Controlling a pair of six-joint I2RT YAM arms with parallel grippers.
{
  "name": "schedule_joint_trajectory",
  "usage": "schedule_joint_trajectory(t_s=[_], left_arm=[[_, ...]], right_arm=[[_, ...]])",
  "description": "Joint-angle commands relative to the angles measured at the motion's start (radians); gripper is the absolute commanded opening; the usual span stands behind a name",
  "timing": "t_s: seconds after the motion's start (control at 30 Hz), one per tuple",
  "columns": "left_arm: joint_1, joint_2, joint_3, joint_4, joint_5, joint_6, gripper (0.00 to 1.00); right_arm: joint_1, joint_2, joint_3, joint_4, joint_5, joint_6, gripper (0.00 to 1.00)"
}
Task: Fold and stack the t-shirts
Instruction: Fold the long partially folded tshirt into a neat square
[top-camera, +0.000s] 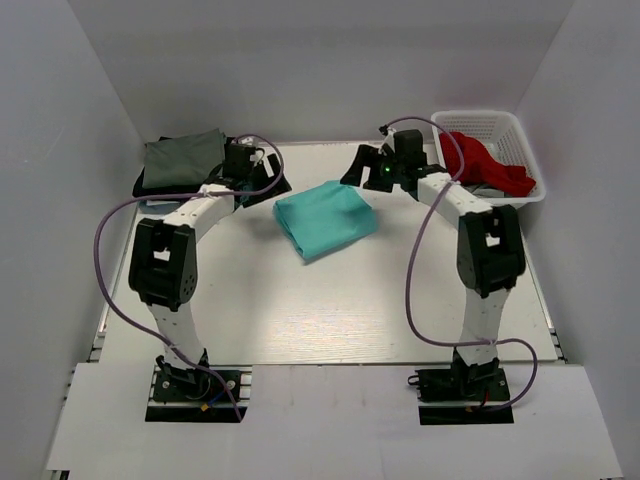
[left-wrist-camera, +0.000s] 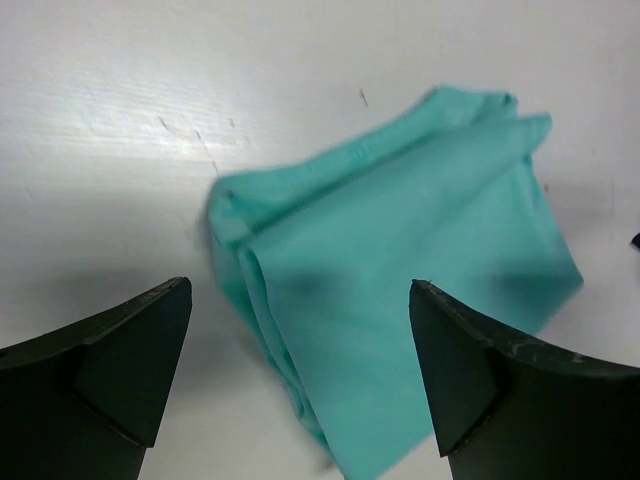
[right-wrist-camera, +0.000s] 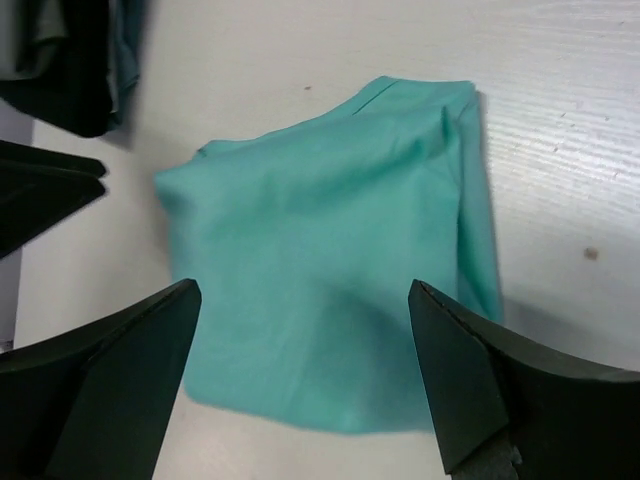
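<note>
Left of the left gripper (left-wrist-camera: 298, 288): grey-green t-shirt (top-camera: 183, 158) folded atop a black t-shirt (top-camera: 146, 186). Left jaws spread wide, gripping nothing. Just ahead of both sets of jaws, between them: folded teal t-shirt (top-camera: 325, 218) flat on the table (top-camera: 300, 310). Right gripper (right-wrist-camera: 305, 288) jaws spread wide, empty. Right of those: red t-shirt (top-camera: 485, 160) heaped in a white basket (top-camera: 500, 120).

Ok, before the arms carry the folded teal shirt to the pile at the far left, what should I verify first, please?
1. The teal t-shirt is folded and lies on the table: ok.
2. The left end effector is open and empty: ok.
3. The right end effector is open and empty: ok.
4. The grey-green t-shirt at the far left has nothing lying on it: ok.
5. Underside of the teal fold is tidy: cannot tell.
6. All shirts folded: not ok, the red t-shirt lies crumpled in the basket.
</note>
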Motion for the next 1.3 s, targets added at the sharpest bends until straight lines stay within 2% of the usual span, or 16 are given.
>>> schedule_joint_trajectory(t_s=[0.0,0.07,0.23,0.4,0.43,0.57,0.67,0.87,0.97,1.07,1.27], left_arm=[[-0.015,-0.111,-0.104,0.031,0.12,-0.005,1.0],[-0.036,-0.135,-0.147,0.11,0.229,-0.016,1.0],[-0.074,-0.069,-0.092,0.19,0.259,-0.007,1.0],[-0.045,0.117,0.047,0.11,0.239,0.005,1.0],[-0.045,0.131,0.048,0.096,0.195,0.005,1.0],[-0.045,0.215,0.048,0.078,0.207,0.016,1.0],[-0.045,0.253,0.048,0.067,0.194,0.016,1.0],[-0.045,0.253,0.023,0.098,0.182,0.059,1.0],[-0.057,0.215,0.066,0.092,0.199,0.122,1.0],[-0.077,0.136,0.052,0.092,0.217,0.148,1.0],[-0.078,-0.088,-0.066,0.151,0.205,0.17,1.0]], right_arm=[[0.012,-0.146,-0.104,0.072,0.011,-0.024,0.9],[0.018,-0.182,-0.179,0.069,-0.044,-0.025,0.9],[0.025,-0.208,-0.318,0.176,-0.162,0.011,0.9],[0.012,-0.128,-0.325,0.225,-0.211,0.06,0.9],[0.011,-0.119,-0.325,0.224,-0.205,0.059,0.9],[-0.02,-0.033,-0.349,0.253,-0.162,0.07,0.9],[-0.015,0.034,-0.346,0.232,-0.206,0.076,0.9],[0.003,0.021,-0.507,0.328,-0.277,0.106,0.9],[0.021,-0.097,-0.634,0.341,-0.273,0.108,0.9],[0.046,-0.157,-0.65,0.319,-0.289,0.093,0.9],[0.072,-0.352,-0.596,0.242,-0.208,0.048,0.9]])
